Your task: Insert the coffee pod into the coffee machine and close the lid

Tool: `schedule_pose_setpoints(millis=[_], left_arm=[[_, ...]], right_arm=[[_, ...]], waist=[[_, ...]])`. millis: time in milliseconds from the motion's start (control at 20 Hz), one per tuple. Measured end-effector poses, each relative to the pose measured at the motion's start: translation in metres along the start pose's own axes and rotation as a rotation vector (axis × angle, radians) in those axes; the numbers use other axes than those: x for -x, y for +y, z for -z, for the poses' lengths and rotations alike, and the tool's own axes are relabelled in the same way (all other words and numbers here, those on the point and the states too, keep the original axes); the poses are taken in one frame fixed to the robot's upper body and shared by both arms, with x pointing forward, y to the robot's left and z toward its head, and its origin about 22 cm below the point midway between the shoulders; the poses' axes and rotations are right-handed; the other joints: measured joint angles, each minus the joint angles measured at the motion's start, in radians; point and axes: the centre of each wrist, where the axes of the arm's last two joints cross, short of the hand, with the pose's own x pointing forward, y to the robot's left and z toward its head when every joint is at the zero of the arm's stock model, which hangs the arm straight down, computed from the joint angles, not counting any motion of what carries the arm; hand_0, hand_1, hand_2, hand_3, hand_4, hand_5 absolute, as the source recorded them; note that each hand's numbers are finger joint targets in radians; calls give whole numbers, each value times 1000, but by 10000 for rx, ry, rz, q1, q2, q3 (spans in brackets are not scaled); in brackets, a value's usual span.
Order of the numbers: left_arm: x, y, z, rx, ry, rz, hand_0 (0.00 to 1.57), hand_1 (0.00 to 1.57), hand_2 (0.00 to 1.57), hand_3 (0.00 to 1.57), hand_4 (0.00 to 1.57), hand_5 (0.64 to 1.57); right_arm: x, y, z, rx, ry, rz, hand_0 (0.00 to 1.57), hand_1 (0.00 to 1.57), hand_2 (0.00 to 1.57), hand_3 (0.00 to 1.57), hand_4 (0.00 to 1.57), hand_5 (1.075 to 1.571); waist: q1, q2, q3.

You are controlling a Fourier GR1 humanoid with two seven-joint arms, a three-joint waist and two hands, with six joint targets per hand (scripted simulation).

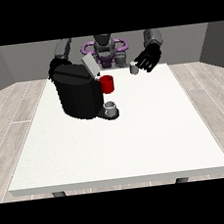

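Seemingly, the carrying step was in hand: in the front view the hand at the view's right point(147, 59) was raised above the far edge of the desk point(123, 147) with its fingers curled round a small grey coffee pod point(134, 68), held in the air well to the right of the coffee machine point(77, 93). That machine, a bulky black body, stood on the far left part of the desk, and its grey lid point(90, 65) was tilted up and open above the top. A red part point(107, 84) showed on the machine's right side, just under the lid, and a small grey cup point(110, 107) sat on the machine's base below that. By my judgement, the next move called for bringing the pod leftward to the opening beneath the lid, lowering it in, and only then pushing the lid down. The upright lid itself stood to the left of the opening, so the approach would likely need to come from above or the right. Whether the hand at the view's left point(54, 66) was clenched or relaxed I could not tell, since it was mostly hidden behind the machine.
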Motion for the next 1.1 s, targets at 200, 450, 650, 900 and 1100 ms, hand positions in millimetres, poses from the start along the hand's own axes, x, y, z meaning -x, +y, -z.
schedule_pose_setpoints(millis=[200,450,650,900,1100], left_arm=[[-12,19,7,-398,-112,11,1253,1253,1328,1281,537,1571],[-27,48,14,-1070,-144,223,1248,1248,1292,1237,515,1571],[-42,76,21,-1710,-24,81,1239,1239,1262,1198,476,1571],[-63,96,27,-1972,-316,106,1284,1284,1340,1276,519,1571],[-73,111,29,-2211,-459,243,1281,1281,1306,1226,501,1571]], right_arm=[[-9,6,5,-167,-408,30,0,0,0,0,526,1571],[-23,17,7,-446,-579,-101,0,0,0,0,506,1571],[-37,23,11,-639,-927,-168,0,0,0,0,502,1571],[-47,22,17,-632,-1269,-266,0,0,0,0,483,1571],[-54,26,19,-622,-1515,-219,0,0,0,0,526,1571]], waist=[[-249,220,-1],[-721,399,-4],[-1149,752,-4],[-1320,1076,-2],[-1500,1327,-2]])
